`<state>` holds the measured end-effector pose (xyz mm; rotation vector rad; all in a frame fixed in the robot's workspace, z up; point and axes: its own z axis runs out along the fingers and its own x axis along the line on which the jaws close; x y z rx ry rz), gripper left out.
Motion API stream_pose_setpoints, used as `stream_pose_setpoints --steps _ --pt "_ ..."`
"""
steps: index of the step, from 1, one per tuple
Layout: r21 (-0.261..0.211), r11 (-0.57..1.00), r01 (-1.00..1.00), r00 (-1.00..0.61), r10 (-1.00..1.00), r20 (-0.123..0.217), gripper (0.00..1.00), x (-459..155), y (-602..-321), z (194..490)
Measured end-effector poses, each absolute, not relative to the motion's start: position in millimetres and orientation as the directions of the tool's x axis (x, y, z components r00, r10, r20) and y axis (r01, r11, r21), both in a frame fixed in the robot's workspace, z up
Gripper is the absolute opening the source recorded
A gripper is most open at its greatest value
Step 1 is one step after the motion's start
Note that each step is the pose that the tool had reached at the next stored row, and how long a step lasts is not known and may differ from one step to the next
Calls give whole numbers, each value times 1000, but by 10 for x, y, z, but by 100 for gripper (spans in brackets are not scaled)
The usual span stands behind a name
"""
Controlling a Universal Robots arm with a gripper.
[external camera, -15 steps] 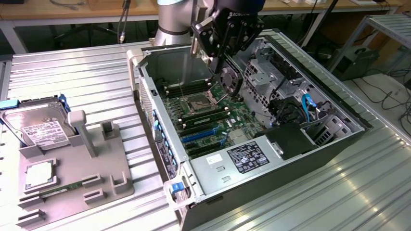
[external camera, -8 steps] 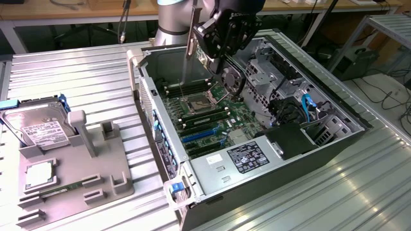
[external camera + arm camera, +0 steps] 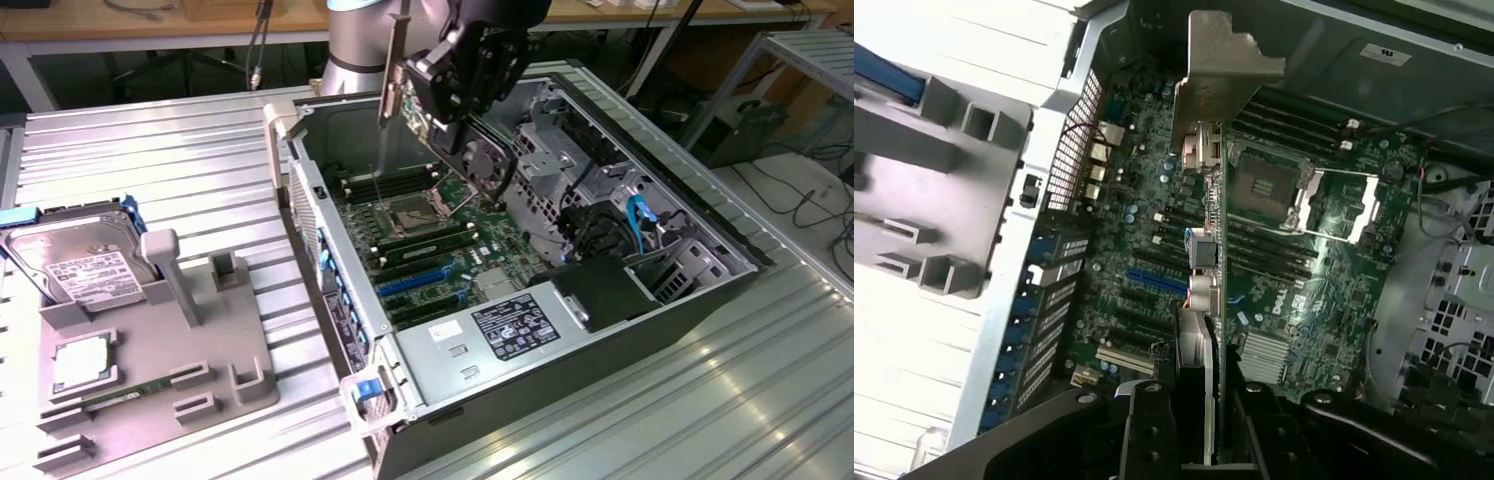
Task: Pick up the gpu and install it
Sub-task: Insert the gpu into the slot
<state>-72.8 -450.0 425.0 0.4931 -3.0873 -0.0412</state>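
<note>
Thin gpu w/ pale bracket

A robotics lab/workshop is indicated: ribbed metal counter, opened PC case, grey parts fixture; wooden benches & floor cables are seen behind.

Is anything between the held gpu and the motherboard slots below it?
Nothing visible. The gripper holds the gpu over the open case, and the blue slot on the motherboard beneath lies uncovered.
</note>
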Motion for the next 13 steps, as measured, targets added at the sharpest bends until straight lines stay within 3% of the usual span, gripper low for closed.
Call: stream_pose_setpoints --steps 13 --pt "28 887 -461 -887 -461 11 27 -728 -4500 4251"
